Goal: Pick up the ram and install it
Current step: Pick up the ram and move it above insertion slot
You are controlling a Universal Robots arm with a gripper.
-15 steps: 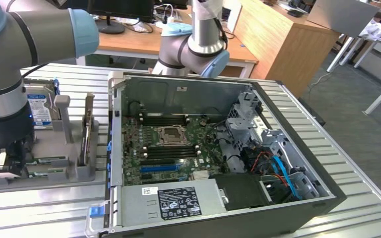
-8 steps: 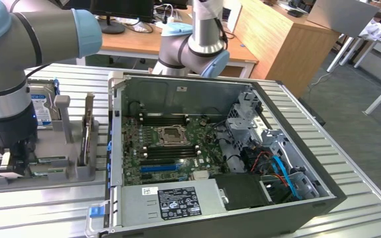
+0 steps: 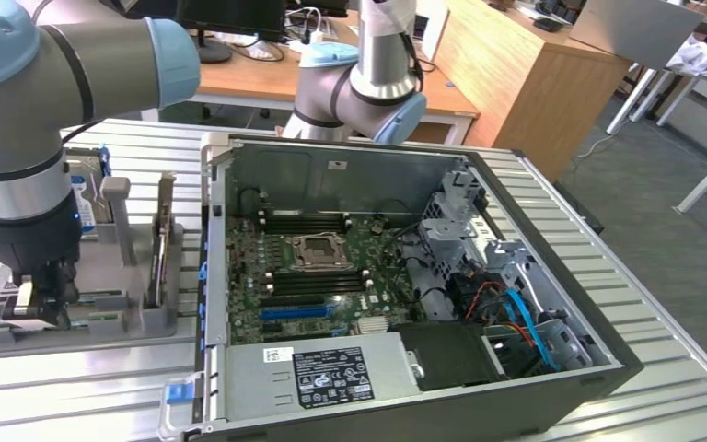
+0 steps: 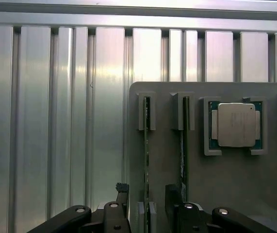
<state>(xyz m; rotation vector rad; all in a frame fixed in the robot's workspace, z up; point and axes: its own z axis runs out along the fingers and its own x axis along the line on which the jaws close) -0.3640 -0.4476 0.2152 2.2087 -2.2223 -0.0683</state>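
- Over one end of the grey holder [image 4: 235, 194], the gripper [image 4: 148, 196] has its jaws part open, and they hold nothing.
- Its two black fingers [image 4: 122, 191] stand one on each side of the ram [image 4: 146, 145]. A small gap shows on both sides, so they do not touch it.
- How high the fingertips are above the floor of the holder, I cannot tell.
- The ram is a thin green stick that stands on its long edge in a groove of the holder. Its far end sits in a small grey bracket [image 4: 141, 111] of the holder.
- A second stick [image 4: 184, 141] of the same kind stands in the next groove of the holder, parallel to the ram and just beside it, not between the fingers.
- A square silver chip [image 4: 236, 124] lies flat in its own pocket of the holder, beyond the second stick as counted from the ram.
- The holder lies on a table [image 4: 56, 121] of ribbed metal.
- Seen from the exterior view, the arm [image 3: 22, 138] stands over the holder [image 3: 121, 322], and the gripper [image 3: 37, 299] is at the end of the holder nearer to the camera.
- An open computer case [image 3: 329, 175] lies on the same table, just beside the holder, on the exterior view's right.
- Inside the case, well apart from the holder, the green motherboard [image 3: 317, 276] shows a square socket [image 3: 320, 250] with long black slots [image 3: 310, 224] on two sides of it.
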